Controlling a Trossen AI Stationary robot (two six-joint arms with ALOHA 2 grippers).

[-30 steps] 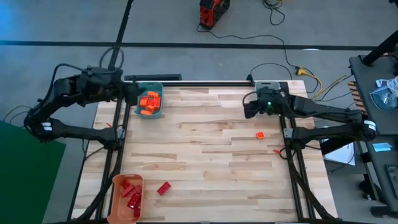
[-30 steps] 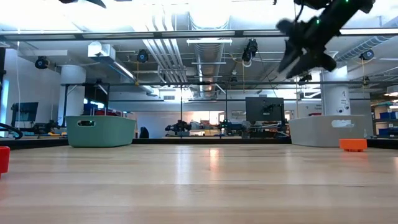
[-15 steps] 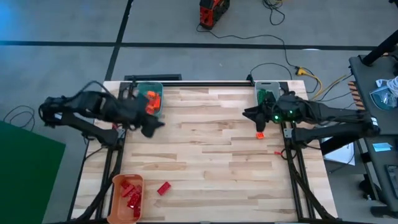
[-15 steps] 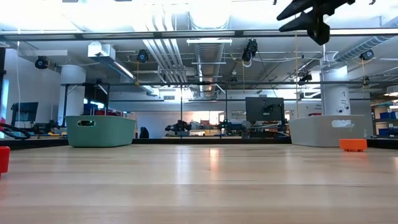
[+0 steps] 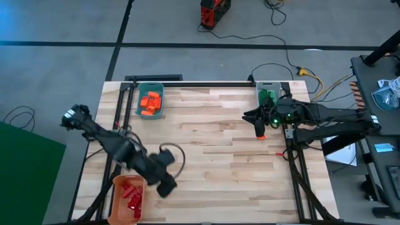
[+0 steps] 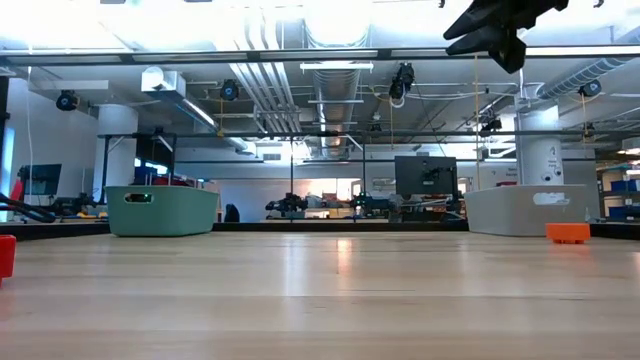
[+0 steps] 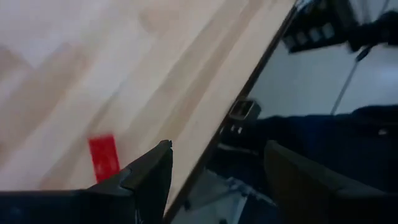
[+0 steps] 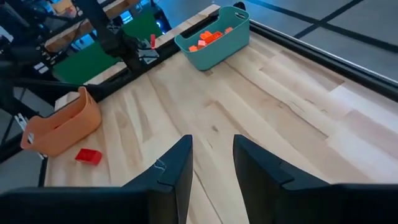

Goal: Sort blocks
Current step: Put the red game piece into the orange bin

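So the left gripper was swinging in over the tabletop's near left corner, fingers spread wide, nothing pinched. A loose red block was seen lying just ahead of it, beside the orange bin where more red blocks were piled. Orange blocks were heaped in the teal bin at the far left corner. The right gripper was held above an orange block near the right edge, fingers parted, empty.
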